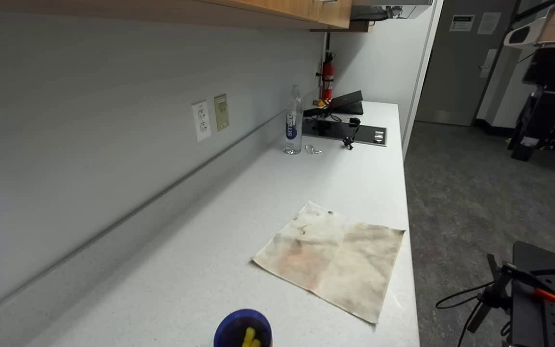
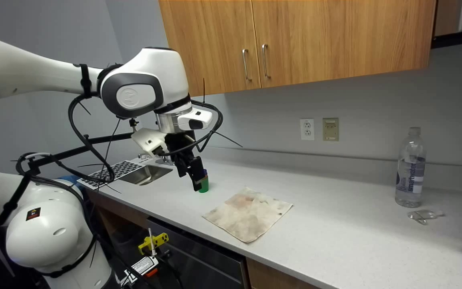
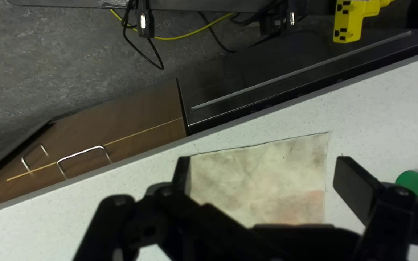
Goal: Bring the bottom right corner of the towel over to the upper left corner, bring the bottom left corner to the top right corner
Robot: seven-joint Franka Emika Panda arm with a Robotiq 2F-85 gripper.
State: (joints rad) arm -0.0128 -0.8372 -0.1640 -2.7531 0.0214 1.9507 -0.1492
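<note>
Towel lies spread out on counter, one corner just beside front edge. Wide strip of counter between towel and wall. Gripper up in air, apart from towel, jaws spread wide. Blue-rimmed cup stands near towel, yellow things inside, too cut off to name. See-through bottle stands well apart, close to wall.

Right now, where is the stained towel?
In an exterior view, the towel lies flat on the white counter, below the picture's centre, right of the green container and left of the water bottle.
</note>
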